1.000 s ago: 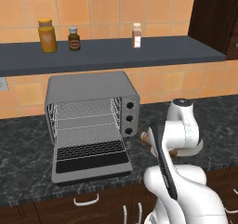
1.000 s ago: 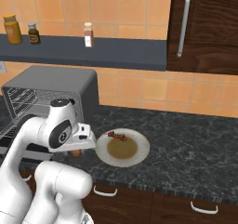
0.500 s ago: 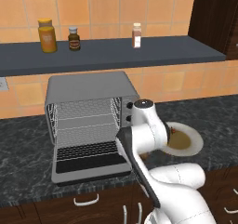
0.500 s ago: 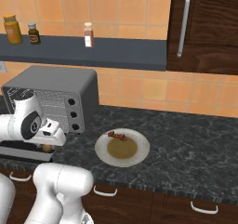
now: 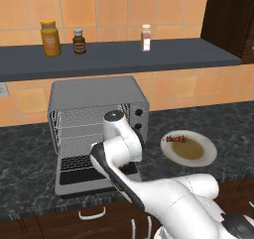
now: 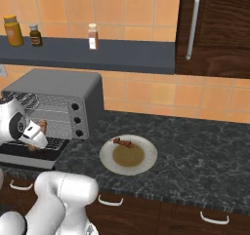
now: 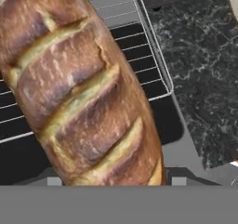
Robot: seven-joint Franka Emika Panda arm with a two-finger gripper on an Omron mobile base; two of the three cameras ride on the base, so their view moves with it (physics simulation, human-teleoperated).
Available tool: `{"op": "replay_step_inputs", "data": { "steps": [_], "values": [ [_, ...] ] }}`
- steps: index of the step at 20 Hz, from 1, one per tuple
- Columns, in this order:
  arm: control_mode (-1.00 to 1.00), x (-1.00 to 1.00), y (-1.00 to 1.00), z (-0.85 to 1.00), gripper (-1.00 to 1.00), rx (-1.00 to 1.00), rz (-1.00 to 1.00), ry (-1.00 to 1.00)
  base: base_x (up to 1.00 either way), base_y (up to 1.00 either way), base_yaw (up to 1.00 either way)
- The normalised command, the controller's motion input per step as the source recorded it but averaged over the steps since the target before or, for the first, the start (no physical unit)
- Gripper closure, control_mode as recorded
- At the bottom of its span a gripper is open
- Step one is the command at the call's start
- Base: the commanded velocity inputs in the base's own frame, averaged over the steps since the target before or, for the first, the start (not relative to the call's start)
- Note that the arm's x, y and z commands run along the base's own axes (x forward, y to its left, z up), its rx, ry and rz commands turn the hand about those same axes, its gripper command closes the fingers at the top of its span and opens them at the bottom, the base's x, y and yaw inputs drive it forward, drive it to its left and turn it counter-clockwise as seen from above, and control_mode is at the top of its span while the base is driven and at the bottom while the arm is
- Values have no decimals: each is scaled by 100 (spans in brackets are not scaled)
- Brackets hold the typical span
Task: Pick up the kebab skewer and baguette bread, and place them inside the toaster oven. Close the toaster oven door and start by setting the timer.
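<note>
Orange tiled wall, dark shelf, black marble counter.

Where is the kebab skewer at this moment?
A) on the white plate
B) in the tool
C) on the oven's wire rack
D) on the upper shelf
A: the kebab skewer lies at the far edge of the white plate, right of the toaster oven.

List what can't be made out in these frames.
- Gripper: in the hand view the baguette covers where the fingertips would be, so the grip itself is unseen.
- Toaster oven interior: in the left base view the arm blocks the rack's right part and the door.
- Knobs: too small in the right base view to read settings.
- Skewer on the plate: too small to count chunks.
</note>
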Motion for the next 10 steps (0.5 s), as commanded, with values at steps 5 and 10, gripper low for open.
{"op": "replay_step_inputs", "data": {
  "steps": [5,10],
  "values": [
    [-100,51,100,-6,100,0,-17,13,0,0,0],
    [-100,25,59,-10,100,0,-2,5,0,0,0]
  ]
}}
